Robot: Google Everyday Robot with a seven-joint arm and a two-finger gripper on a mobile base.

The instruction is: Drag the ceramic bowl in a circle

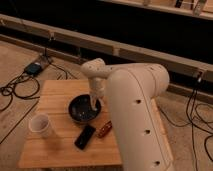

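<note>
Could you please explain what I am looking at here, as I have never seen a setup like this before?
The large white shape filling the right foreground is a robot arm, seen from a camera looking down over it; where that camera sits is not on record. The arm bends down to a small wooden table. At its end is the gripper, a two-finger clamp, which reaches down into the bowl, a dark, shallow, glossy dish near the middle of the table. Whether it actually grips the bowl cannot be made out.

Also on the table: a white cup toward the left front, a black phone-like slab in front of the bowl, and a small reddish object beside that slab. Cables lie on the floor to the left.
</note>
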